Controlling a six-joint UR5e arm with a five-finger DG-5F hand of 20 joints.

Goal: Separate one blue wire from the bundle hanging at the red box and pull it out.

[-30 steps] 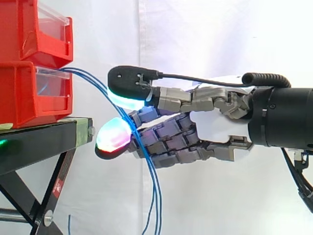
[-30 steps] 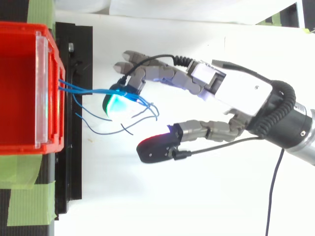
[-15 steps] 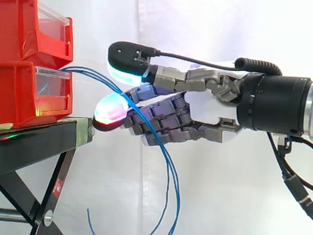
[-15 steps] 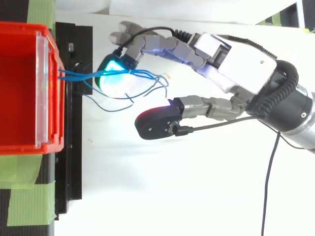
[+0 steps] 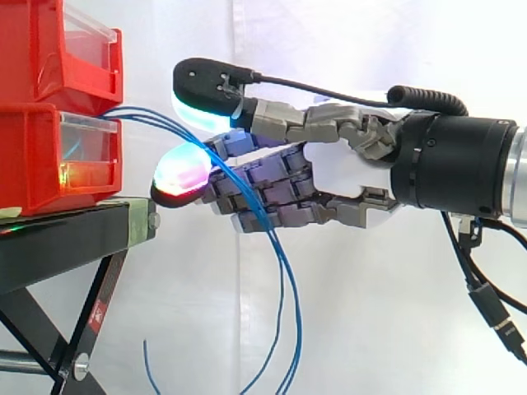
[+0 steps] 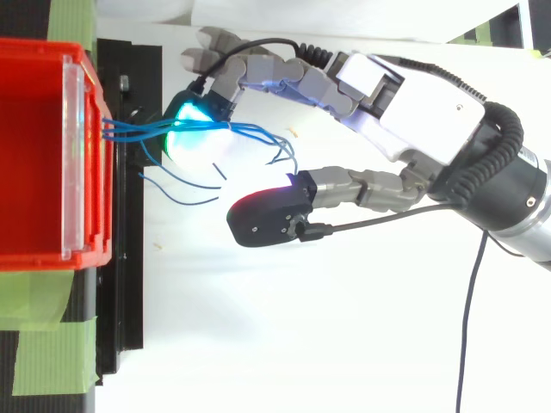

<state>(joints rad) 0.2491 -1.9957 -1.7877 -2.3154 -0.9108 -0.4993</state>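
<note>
While the wires (image 5: 136, 113) hang from the box (image 5: 41, 156) ahead of the hand (image 5: 346, 177), they cross its spread fingers unpinched. From above, we see them (image 6: 138, 129) against one pad (image 6: 185, 116), thumb well apart: none separated or pulled yet.

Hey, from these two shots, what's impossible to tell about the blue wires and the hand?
Side view: several blue wires run off the bottom edge, so their lower ends are cut off.
Top view: the glow of the hand's fingertip pad washes out the strands crossing it, so whether one is separated is unclear.
Side view: where the wires start is hidden inside the red box.
</note>
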